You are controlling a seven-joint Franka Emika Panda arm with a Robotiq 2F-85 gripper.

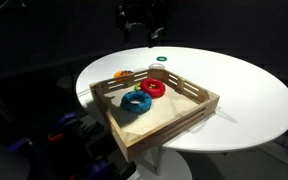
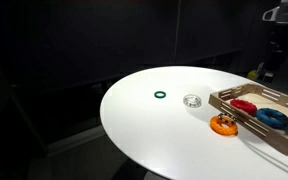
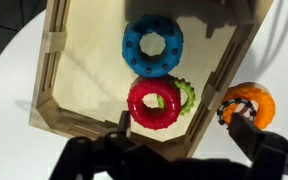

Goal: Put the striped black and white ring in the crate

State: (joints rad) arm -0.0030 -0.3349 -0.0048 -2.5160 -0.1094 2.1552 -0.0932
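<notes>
The black and white striped ring [image 2: 192,101] lies on an orange ring on the white table, outside the crate; it also shows in an exterior view [image 1: 155,70]. It is in the wrist view. The light wooden crate [image 1: 199,108] [image 2: 227,99] [image 3: 56,60] holds a blue ring [image 3: 152,45] and a red ring [image 3: 154,103] that lies on a green ring [image 3: 187,97]. My gripper [image 3: 184,135] hangs high above the crate's edge, open and empty. It shows dimly in both exterior views [image 1: 147,32] [image 2: 268,65].
An orange ring [image 3: 247,103] [image 2: 223,123] with the black and white striped ring on it lies on the table just outside the crate wall. A small dark green ring [image 2: 160,96] [image 1: 160,59] lies farther out on the round white table [image 1: 244,90]. The surroundings are dark.
</notes>
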